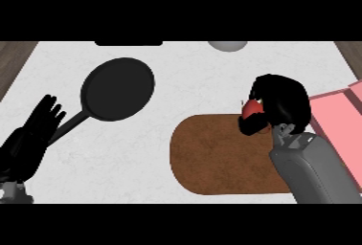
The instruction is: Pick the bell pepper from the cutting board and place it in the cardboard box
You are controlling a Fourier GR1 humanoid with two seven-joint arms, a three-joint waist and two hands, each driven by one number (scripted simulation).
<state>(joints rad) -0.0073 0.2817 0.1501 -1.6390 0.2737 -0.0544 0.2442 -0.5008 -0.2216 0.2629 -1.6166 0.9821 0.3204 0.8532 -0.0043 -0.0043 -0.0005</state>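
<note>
A red bell pepper (251,109) shows only as a small patch inside my right hand (279,103), whose fingers are curled round it. The hand hangs over the upper right corner of the brown cutting board (219,158). The box (338,117) appears pink here and lies at the right edge, just right of the hand. My left hand (32,136) rests open at the lower left, fingers pointing up.
A black frying pan (117,88) lies upper left, its handle (67,125) running down toward my left hand. A grey round object (228,45) sits at the counter's far edge, and a dark slab (129,43) beside it.
</note>
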